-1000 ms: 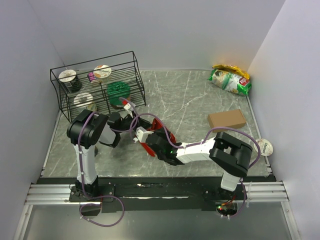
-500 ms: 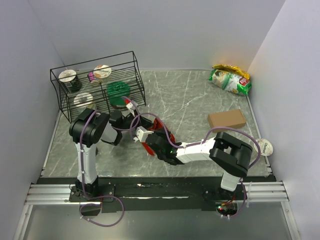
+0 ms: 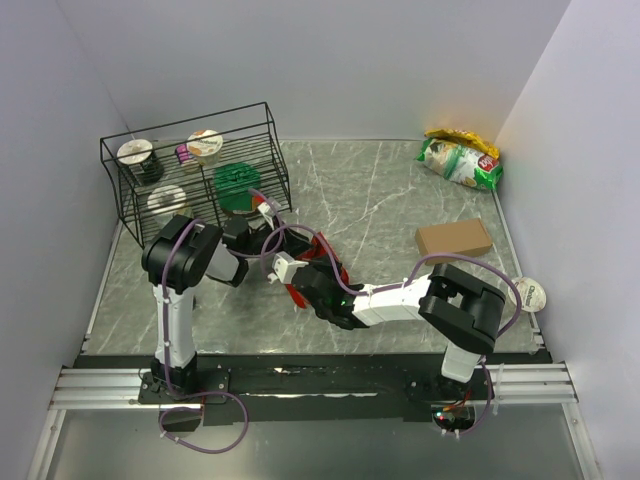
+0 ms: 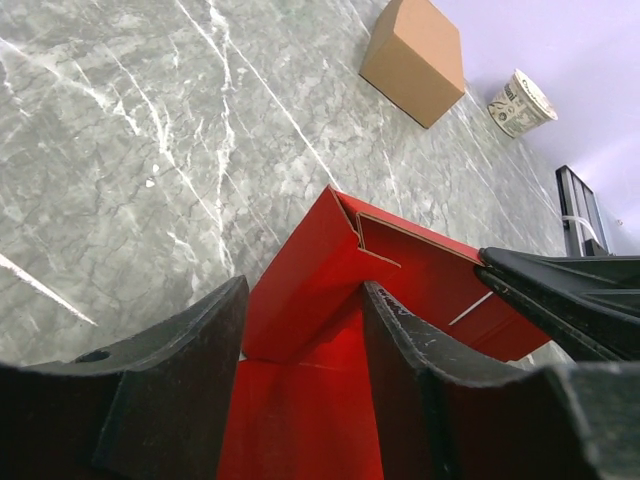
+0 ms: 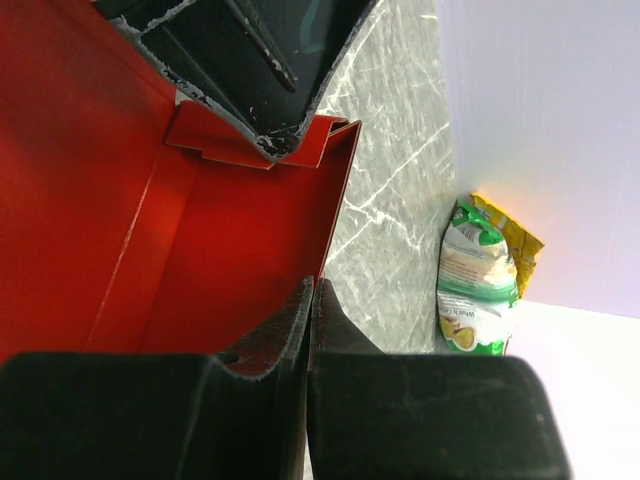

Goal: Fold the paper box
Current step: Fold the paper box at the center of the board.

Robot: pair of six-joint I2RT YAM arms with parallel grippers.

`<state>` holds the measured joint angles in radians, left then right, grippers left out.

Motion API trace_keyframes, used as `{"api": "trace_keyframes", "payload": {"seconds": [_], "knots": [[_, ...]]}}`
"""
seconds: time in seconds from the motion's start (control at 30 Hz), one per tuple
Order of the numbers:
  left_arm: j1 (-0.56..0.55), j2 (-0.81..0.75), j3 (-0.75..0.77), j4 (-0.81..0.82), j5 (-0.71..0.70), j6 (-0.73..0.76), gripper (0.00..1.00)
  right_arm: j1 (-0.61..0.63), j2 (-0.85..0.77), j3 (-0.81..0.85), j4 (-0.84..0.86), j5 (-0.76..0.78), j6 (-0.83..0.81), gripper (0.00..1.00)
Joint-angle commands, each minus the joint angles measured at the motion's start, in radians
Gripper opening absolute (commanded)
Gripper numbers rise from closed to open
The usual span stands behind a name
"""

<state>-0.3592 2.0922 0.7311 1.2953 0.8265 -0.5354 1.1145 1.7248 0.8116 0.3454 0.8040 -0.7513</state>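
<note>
Your right gripper point(image 5: 310, 287) pinches the box point(image 4: 320, 270) wall; your left gripper point(image 4: 305, 300), jaws apart, straddles its upright flap.

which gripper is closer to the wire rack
Left. The left gripper straddles a flap of the paper box on the side facing the wire rack. The right gripper pinches the box's wall from the near side, farther away.

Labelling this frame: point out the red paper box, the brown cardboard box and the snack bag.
paper box point(image 4: 300, 270), left wrist view, on its raised side panel.
brown cardboard box point(image 4: 415, 55), left wrist view, centre of its visible face.
snack bag point(image 5: 475, 290), right wrist view, printed front.
</note>
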Motion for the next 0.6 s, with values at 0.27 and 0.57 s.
{"api": "trace_keyframes", "payload": {"seconds": [0.27, 0.57], "knots": [[-0.038, 0.029, 0.074, 0.128, 0.031, 0.011, 0.53, 0.018, -0.007, 0.008, 0.007, -0.135, 0.049, 0.0], [-0.069, -0.008, 0.091, -0.033, -0.096, 0.089, 0.65, 0.016, -0.013, 0.014, -0.006, -0.143, 0.058, 0.0]]}}
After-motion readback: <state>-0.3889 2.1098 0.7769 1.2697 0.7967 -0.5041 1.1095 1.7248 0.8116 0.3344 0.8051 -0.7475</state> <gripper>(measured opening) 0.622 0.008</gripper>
